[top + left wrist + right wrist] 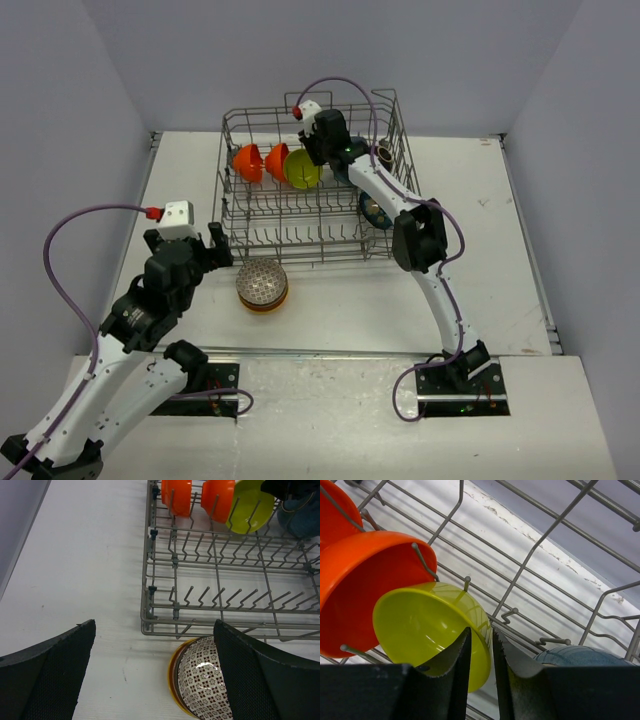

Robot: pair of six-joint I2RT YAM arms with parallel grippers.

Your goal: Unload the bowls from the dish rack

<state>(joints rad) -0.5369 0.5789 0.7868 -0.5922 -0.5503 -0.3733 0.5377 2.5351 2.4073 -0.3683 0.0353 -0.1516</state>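
Standing on its edge among the prongs at the back of the dish rack (148,570), the yellow-green bowl (420,625) tips its open side toward the right claw (481,631). That claw has one finger on the inner face of the bowl and the other behind the rim, so the rim runs up through the narrow gap between them. The fingers are drawn in close on both sides, still closing on the bowl's edge.

Just beside the yellow-green bowl, and partly overlapped by it, an orange bowl (360,585) stands on edge in the same row. A red-orange bowl (332,515) stands past that one, toward the left end of the rack. On the other side of the right claw a blue bowl (580,656) lies low in the rack, only its rounded top showing.

In front of the rack, on the white table (75,555), a patterned bowl (202,685) is stacked on a yellow bowl (173,680). The stack sits just outside the rack's near edge.

The left claw (155,627) hangs over the table by the rack's near left corner. Its fingers are spread wide and grasp nothing, and the stack lies close against its right finger.
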